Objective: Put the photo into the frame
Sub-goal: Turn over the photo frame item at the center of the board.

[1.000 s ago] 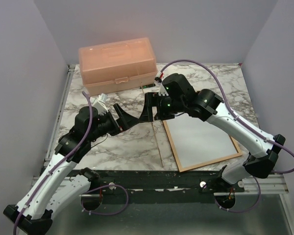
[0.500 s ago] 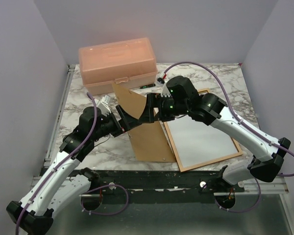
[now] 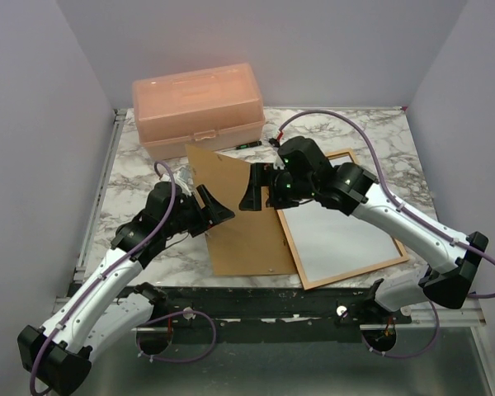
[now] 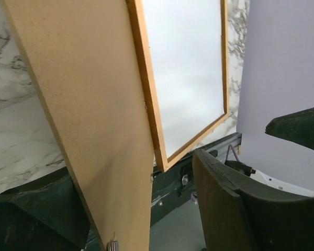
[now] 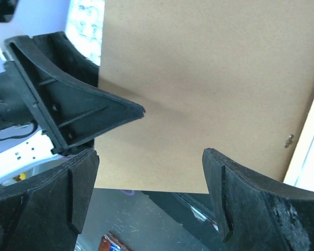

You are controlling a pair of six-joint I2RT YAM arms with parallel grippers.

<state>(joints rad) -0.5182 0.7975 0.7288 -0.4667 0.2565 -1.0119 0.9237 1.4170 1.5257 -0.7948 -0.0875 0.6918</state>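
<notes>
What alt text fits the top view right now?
A brown board sits on a marble table between two robot arms, just left of a white-filled wooden frame. The left gripper is at the board's left edge and the right gripper is over its far part. A pink box stands behind.

Left arm [image 3: 99, 285] and right arm [image 3: 404, 219]: white shells, black joints, black wedge fingers [image 3: 252, 190], purple cables [image 3: 330, 107], green LEDs [image 3: 285, 183] on right wrist.

frame [image 3: 355, 274] corner behind R arm [image 3: 396, 216], board [image 4: 83, 104] partly covered by grippers
</notes>
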